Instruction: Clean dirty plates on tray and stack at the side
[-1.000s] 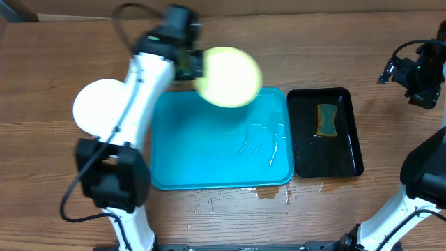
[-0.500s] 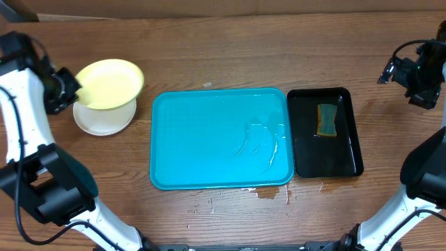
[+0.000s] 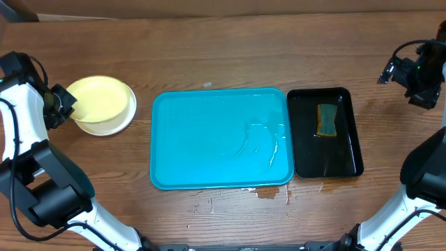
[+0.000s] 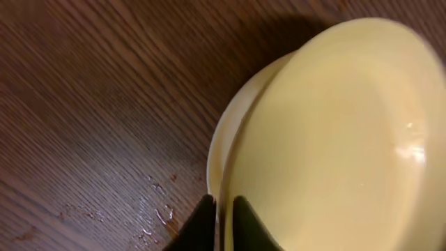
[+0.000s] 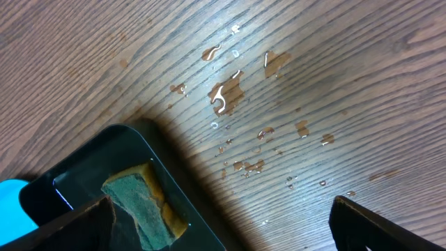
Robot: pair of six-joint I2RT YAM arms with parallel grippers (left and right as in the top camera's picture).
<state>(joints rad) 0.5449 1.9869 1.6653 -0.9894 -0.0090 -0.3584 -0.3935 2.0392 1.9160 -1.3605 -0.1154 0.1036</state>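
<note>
A pale yellow-green plate (image 3: 104, 100) is tilted above a white plate (image 3: 104, 130) at the table's left side. My left gripper (image 3: 66, 103) is at the upper plate's left edge. In the left wrist view its gripper (image 4: 221, 203) is just starting to open on the yellow-green plate (image 4: 334, 139), with the rim still between the two dark fingers. The white plate (image 4: 216, 150) shows just beneath. The turquoise tray (image 3: 152, 139) in the middle holds only streaks of water. My right gripper (image 3: 418, 73) hangs wide open at the far right, holding nothing.
A narrow black tray (image 3: 345, 157) with a green-and-yellow sponge (image 3: 326, 120) stands right of the turquoise tray. The right wrist view shows the sponge (image 5: 143, 202) and water drops (image 5: 224, 94) on the wood. A small puddle (image 3: 268, 194) lies at the tray's front edge.
My left arm swung the yellow-green plate from above the tray's back edge to the left and lowered it toward the white plate. The right arm has not moved.
</note>
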